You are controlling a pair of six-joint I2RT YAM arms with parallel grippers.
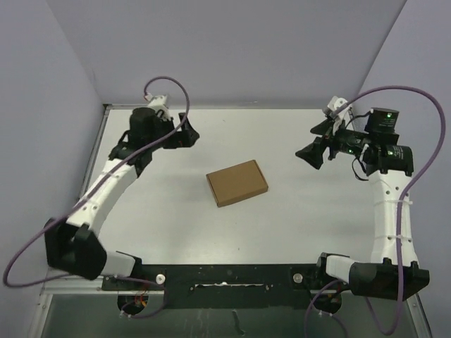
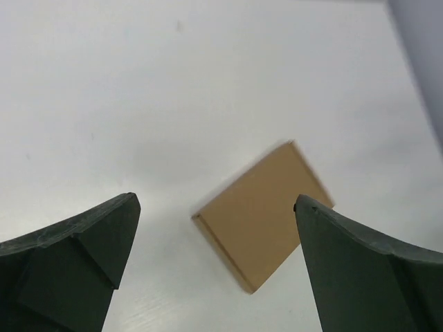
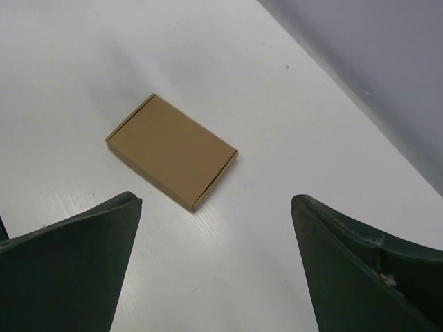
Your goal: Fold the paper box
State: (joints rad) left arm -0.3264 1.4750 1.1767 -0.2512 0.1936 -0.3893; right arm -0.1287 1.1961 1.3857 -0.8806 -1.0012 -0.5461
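Roughly at the middle of the white bench lies the paper box, a thin brown cardboard rectangle folded shut and resting flat on its broad face. It sits askew to the bench edges, its long sides running from about 8 o'clock to 2 o'clock in the top view. The lid is down all round, and a seam shows along one short end in the right wrist view. Nothing touches it; bare bench surrounds it on every side.

Between 10 and 11 o'clock from the box, the left jaws hang above the bench, well apart from the cardboard. They are spread wide with nothing between them; in the left wrist view the box shows through the gap, partly hidden behind the right-hand tip.

At about 2 o'clock from the box the right jaws are likewise spread wide and hold nothing, raised above the bench and pointed toward the box, which lies ahead of them.

The left arm curves up from 7 o'clock and the right arm from 5 o'clock, each trailing a purple cable. A green light glows on the right wrist. Lilac walls close in the bench at 9, 12 and 3 o'clock.
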